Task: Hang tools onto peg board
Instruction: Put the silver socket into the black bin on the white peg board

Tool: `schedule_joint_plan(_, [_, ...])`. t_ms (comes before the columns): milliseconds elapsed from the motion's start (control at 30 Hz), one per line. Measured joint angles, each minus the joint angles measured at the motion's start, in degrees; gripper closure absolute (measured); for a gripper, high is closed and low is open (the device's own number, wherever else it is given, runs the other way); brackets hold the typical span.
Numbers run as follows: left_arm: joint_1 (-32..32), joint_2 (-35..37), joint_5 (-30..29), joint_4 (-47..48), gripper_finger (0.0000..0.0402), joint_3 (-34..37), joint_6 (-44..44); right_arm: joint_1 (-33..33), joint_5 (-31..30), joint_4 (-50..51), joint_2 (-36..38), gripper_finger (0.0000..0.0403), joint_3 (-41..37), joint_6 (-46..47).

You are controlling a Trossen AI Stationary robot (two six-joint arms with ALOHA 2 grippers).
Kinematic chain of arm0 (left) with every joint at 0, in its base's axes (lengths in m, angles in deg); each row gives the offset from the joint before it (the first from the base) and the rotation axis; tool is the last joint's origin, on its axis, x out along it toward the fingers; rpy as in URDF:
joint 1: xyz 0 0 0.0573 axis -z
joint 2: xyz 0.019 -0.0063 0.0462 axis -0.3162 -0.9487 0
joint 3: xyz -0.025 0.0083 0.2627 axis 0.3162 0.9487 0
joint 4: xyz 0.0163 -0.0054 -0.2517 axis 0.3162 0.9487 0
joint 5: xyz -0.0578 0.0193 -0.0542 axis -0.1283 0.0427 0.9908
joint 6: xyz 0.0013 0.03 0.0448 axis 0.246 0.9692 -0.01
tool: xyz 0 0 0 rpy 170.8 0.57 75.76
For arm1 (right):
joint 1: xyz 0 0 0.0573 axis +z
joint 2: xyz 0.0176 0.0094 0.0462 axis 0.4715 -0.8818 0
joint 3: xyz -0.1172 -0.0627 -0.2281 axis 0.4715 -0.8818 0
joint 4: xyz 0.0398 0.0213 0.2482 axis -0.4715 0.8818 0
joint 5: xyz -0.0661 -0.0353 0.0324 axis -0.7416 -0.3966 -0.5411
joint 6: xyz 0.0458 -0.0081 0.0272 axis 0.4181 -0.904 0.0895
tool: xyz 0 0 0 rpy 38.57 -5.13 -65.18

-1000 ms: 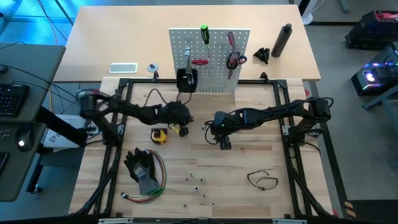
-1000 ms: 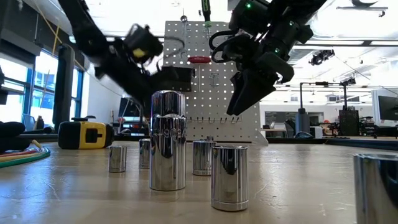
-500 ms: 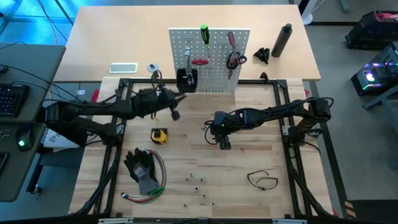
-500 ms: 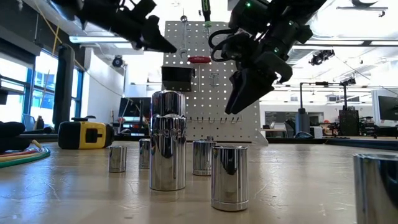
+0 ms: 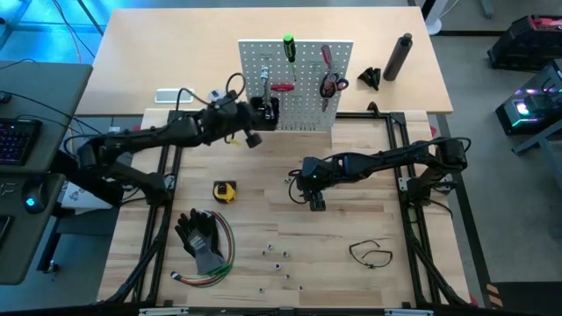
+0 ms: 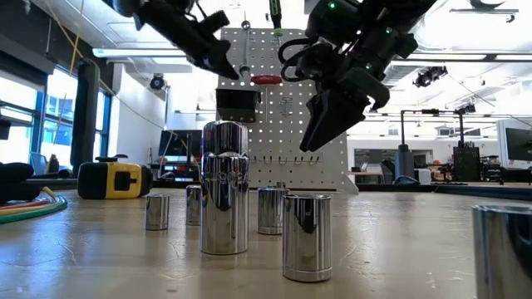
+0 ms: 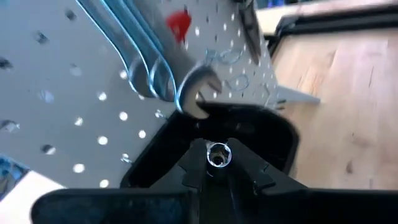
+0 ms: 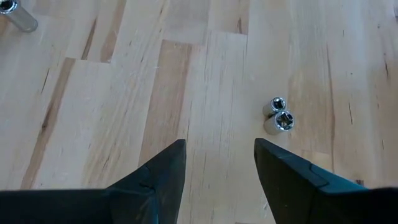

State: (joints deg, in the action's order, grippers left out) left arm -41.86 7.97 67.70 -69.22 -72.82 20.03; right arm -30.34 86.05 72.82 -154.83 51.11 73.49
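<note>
Nearest, small metal sockets (image 5: 279,260) lie scattered at the desk's (image 5: 351,228) six o'clock edge. At centre the right gripper (image 8: 219,163) hovers over bare wood, fingers apart and empty (two sockets (image 8: 279,116) just ahead). Farther, at twelve o'clock, the left gripper (image 7: 217,163) pinches a socket (image 7: 217,155) just above the black bin (image 7: 249,127) on the peg board (image 5: 303,88).

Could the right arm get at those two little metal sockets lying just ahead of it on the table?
Probably yes: the right end effector hangs open over bare wood, and nothing lies between it and the two sockets.
</note>
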Motion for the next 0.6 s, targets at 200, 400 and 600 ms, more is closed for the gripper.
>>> schedule_joint_plan(200, [-2.0, -4.2, 1.5, 1.2, 0.0346, -2.1, -0.6, 0.0, 0.0, -0.1, 0.0, 0.0217, 0.0, -0.1])
schedule_joint_plan(400, [-2.2, -4.7, 1.5, 1.1, 0.0317, -2.2, -1.4, 0.0, 0.0, -0.2, 0.0, 0.0217, 0.0, -0.1])
schedule_joint_plan(600, [-2.2, -3.6, 1.5, 1.5, 0.0276, -2.2, -2.0, 0.0, 0.0, -0.5, 0.0, 0.0217, 0.0, -0.1])
